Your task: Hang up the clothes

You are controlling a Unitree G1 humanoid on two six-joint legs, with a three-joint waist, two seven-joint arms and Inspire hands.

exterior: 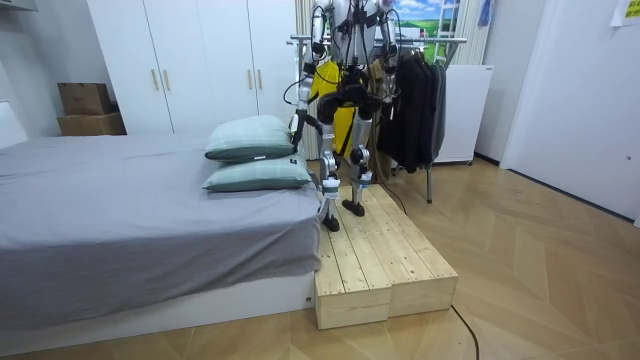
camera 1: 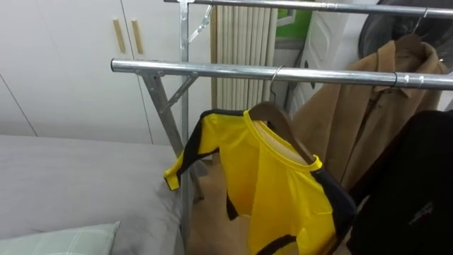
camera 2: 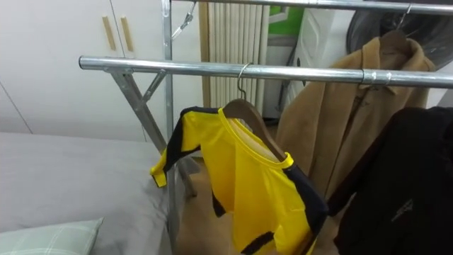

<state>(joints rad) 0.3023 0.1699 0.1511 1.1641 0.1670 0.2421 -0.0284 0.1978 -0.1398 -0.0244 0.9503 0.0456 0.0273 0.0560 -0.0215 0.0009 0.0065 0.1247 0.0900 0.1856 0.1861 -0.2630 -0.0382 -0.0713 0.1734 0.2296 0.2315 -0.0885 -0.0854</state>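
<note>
**Yellow shirt on the rail, robot standing by**

The robot's left hand [exterior: 299, 124] hangs low at its side, on the bed side of its body. It is too small from across the room for me to tell whether the fingers are open or curled, and I can see nothing in it.

The yellow shirt [camera 1: 276, 191] with dark trim is on a wooden hanger [camera 1: 283, 126], whose hook is over the near metal rail [camera 1: 212, 69] of the clothes rack. The shirt sits askew, one sleeve sticking out to the left. Further right on the far rail hangs a tan coat [camera 1: 361, 120], with a black garment [camera 1: 417, 184] nearer and to the right of it.

The robot stands upright on a wooden platform [exterior: 380, 260] facing the rack. To the left lie the grey bed [camera 1: 71, 177] and a pale green pillow [camera 1: 56, 241], with a white wardrobe [camera 1: 71, 57] behind.
</note>
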